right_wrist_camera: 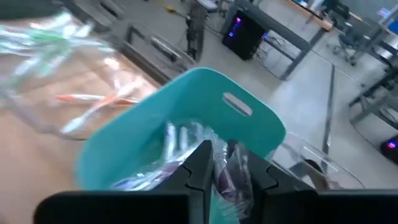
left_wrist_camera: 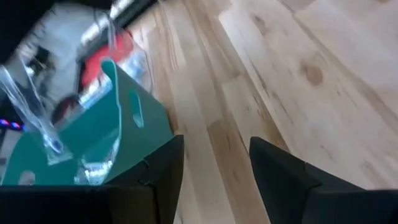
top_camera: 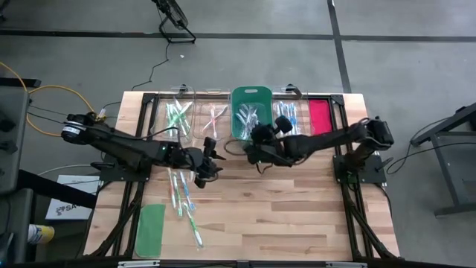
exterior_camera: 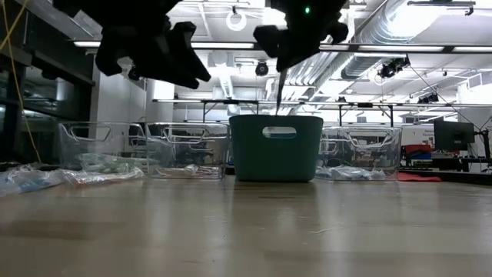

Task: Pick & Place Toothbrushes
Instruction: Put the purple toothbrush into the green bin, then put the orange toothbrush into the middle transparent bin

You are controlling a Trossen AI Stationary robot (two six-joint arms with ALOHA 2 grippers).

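Several wrapped toothbrushes lie flat on the wooden table near its left middle. More toothbrushes fill a green bin and the clear bins along the far edge. My right gripper hovers at the green bin's near side, shut on a thin toothbrush. My left gripper hangs open above bare table, between the loose toothbrushes and the bins, with nothing between its fingers. My right gripper pinches a thin toothbrush between its two fingers, which slant downward from the table's right side. The toothbrush hangs below the fingers, clear of the table, its lower end about level with the green bin's rim. Which end is held cannot be told.
A clear bin of pink brushes and one of blue brushes flank the green bin. A red lid lies at the far right and a green lid at the near left. Bare wood covers the near right.
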